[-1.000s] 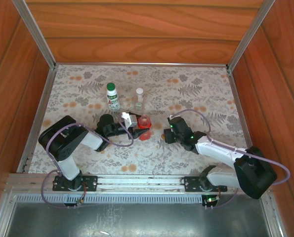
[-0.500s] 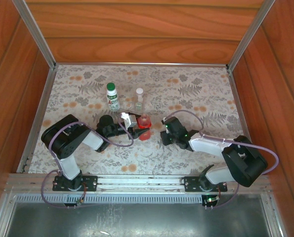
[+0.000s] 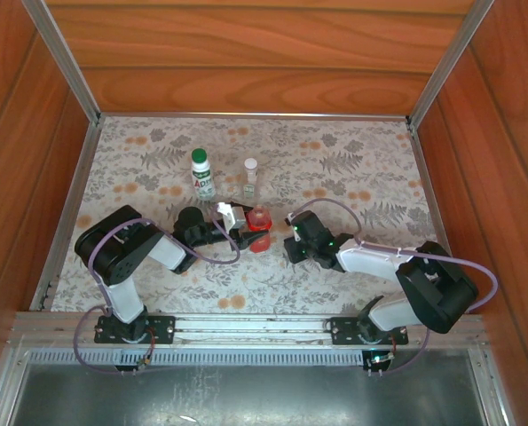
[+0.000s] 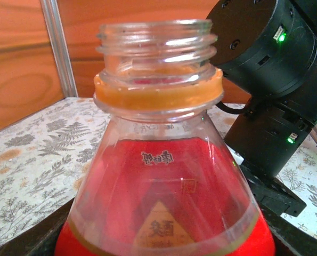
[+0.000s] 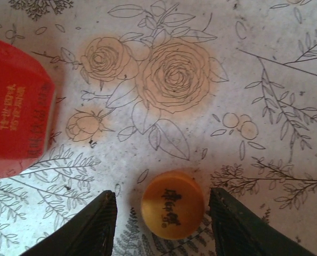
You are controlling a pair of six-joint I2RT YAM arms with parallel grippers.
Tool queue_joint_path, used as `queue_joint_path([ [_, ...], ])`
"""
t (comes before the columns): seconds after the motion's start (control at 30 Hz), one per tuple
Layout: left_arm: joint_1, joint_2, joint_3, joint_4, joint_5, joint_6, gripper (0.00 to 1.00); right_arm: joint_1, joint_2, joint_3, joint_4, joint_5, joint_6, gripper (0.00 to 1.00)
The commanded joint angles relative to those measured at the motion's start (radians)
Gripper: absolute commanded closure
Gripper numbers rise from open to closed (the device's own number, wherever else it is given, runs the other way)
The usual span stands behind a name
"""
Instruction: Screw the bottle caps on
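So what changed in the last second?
The right gripper moved left toward the red bottle and now straddles the orange cap on the mat, jaws open. The left gripper still holds the red bottle; the white bottle and clear bottle stayed put.

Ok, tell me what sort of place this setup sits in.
Probably a purpose-built robot test booth, not a home: wood-panel walls framed by aluminium posts, a flower-printed mat as the work surface, and a metal rail carrying the arm bases.

My L gripper (image 3: 248,234) reaches fwd, held well above the mat, jaws clamped on red bottle (image 4: 163,202). R gripper (image 5: 163,213) points down, jaws apart. R arm stretched toward L pincer's tip.
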Motion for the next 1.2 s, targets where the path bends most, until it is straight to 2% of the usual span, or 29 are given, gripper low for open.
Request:
queue_joint_path([
  [0.0, 0.007, 0.024, -0.014, -0.027, 0.009, -0.010, 0.35, 0.010, 0.024, 0.020, 0.006, -0.002, -0.011, 0.51],
  [0.37, 0.007, 0.023, -0.014, -0.027, 0.011, -0.012, 0.35, 0.011, 0.051, 0.018, 0.016, 0.017, -0.002, 0.59],
  [0.87, 0.007, 0.024, -0.013, -0.027, 0.014, -0.012, 0.35, 0.012, -0.010, 0.040, -0.055, 0.030, 0.003, 0.63],
  [1.17, 0.006, 0.027, -0.015, -0.027, 0.015, -0.010, 0.35, 0.012, -0.116, 0.182, -0.319, 0.029, 0.012, 0.62],
])
